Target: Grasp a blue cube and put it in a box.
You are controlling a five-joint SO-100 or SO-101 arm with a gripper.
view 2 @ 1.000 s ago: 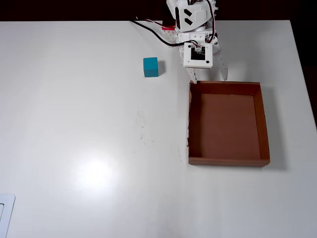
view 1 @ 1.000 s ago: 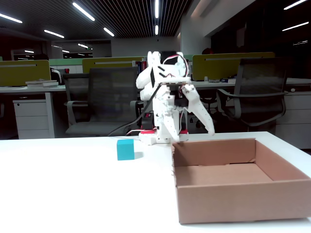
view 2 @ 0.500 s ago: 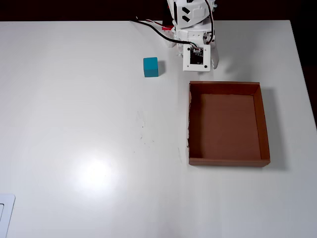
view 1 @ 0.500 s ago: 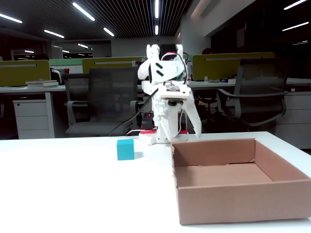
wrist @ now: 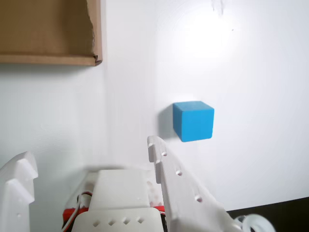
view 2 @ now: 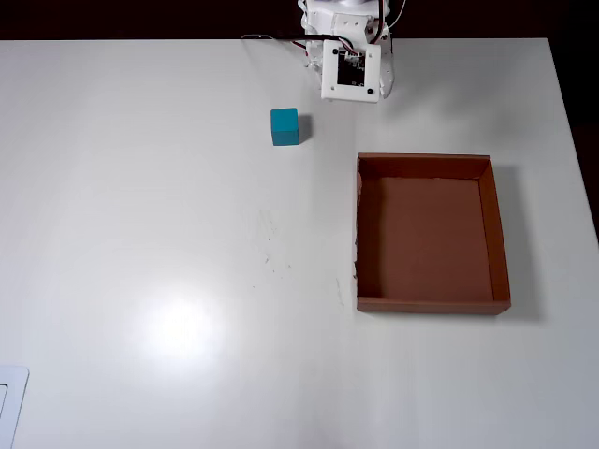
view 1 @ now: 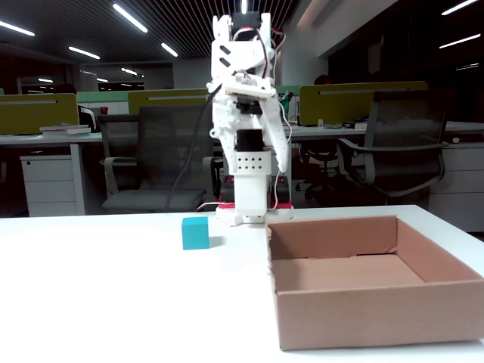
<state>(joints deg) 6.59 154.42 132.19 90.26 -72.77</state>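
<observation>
Blue cube (view 2: pixel 284 126) sits near the table's (view 2: pixel 140 187) far edge, apart from the box (view 2: pixel 501 234). Gripper (wrist: pixel 91 159) hangs partly open, empty.

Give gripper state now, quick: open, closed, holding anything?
Gripper: open, holding nothing; the small teal-blue cube sits on the white table, clear of the fingers.

In the overhead view the arm (view 2: pixel 348 47) stands at the top centre of the table (view 2: pixel 140 234). The cube (view 2: pixel 284 126) lies just below-left of it, and the box (view 2: pixel 430 232) sits right of centre, apart from the cube.
</observation>
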